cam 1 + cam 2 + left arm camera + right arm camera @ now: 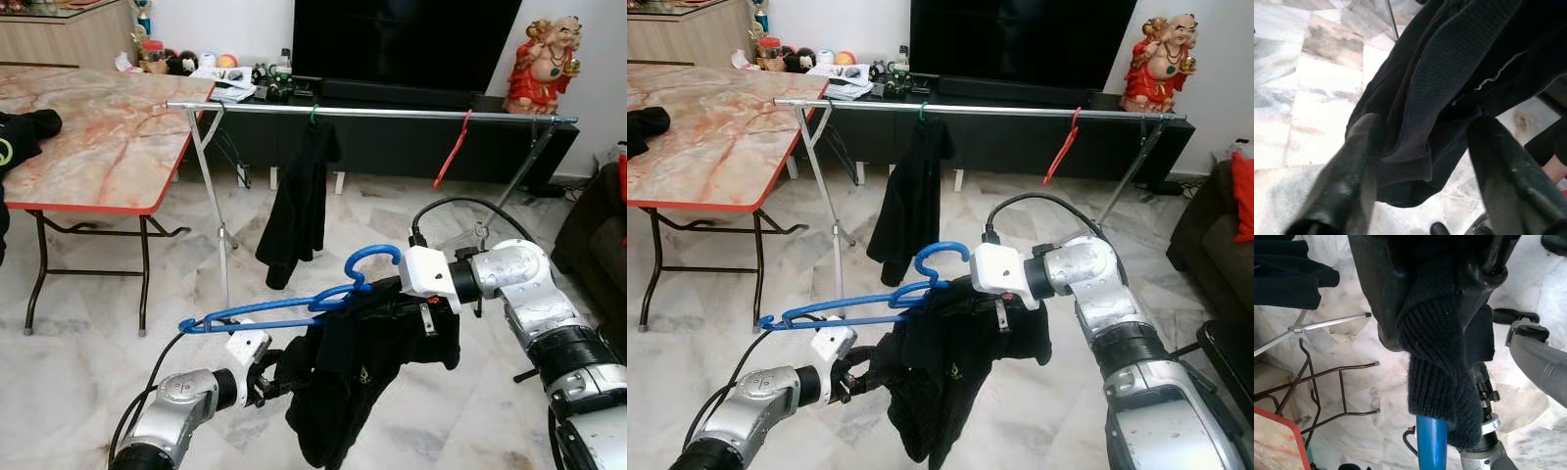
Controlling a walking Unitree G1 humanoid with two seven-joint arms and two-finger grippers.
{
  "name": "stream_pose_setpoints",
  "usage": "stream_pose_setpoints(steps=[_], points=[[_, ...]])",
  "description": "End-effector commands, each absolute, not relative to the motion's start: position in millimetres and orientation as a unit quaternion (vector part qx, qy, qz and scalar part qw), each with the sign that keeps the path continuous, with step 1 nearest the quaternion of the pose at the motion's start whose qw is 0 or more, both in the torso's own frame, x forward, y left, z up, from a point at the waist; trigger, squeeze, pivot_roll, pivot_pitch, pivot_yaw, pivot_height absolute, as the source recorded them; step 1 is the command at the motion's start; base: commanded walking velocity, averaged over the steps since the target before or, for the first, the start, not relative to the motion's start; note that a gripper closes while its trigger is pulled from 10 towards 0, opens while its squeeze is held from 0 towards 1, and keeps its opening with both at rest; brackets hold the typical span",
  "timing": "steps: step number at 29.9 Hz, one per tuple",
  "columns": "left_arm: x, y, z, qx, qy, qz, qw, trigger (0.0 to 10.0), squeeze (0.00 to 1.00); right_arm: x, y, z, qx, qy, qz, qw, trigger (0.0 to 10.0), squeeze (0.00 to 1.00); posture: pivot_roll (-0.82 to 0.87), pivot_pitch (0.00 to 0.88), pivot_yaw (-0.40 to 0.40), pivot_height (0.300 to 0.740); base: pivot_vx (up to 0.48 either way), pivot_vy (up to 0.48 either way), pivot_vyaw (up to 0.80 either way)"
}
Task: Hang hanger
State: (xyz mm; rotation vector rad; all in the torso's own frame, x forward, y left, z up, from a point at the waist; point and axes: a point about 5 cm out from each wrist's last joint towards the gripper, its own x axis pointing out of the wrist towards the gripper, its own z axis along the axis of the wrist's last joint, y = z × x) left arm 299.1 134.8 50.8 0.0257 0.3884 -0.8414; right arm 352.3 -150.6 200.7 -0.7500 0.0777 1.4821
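Observation:
A blue hanger [284, 311] carries a black garment [377, 367] and hangs in the air in front of me, hook [374, 258] upward. My right gripper [1435, 318] is shut on the hanger's neck through the garment's knitted collar, just below the hook. My left gripper [277, 372] is low on the left at the garment's side. Its fingers [1354, 161] stand apart with a fold of the black cloth [1449, 83] between them. Farther ahead, the silver rail [392, 112] of a clothes rack spans the room.
On the rail hang a black garment [299, 196] on a green hanger and a bare red hanger [453, 149]. A marble-topped folding table [98, 137] stands left, a TV console behind the rack, a dark sofa [593, 235] right. Tiled floor lies between me and the rack.

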Motion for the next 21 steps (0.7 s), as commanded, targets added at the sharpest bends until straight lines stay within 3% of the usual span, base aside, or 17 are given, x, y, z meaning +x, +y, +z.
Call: stream_pose_setpoints(steps=[1, 21], points=[[302.6, 130.7, 54.7, 0.008, 0.177, -0.413, 0.893, 0.0, 0.00, 355.9, -146.3, 216.9, -0.345, 0.010, 0.652, 0.675, 0.0, 0.00, 0.09, 0.000, -0.097, 0.740, 0.000, 0.000, 0.00], [298.0, 124.3, 51.7, 0.002, 0.183, -0.441, 0.879, 0.0, 0.00, 359.1, -145.2, 222.1, -0.349, 0.003, 0.643, 0.682, 0.0, 0.00, 0.08, 0.000, -0.094, 0.740, 0.000, 0.000, 0.00]])
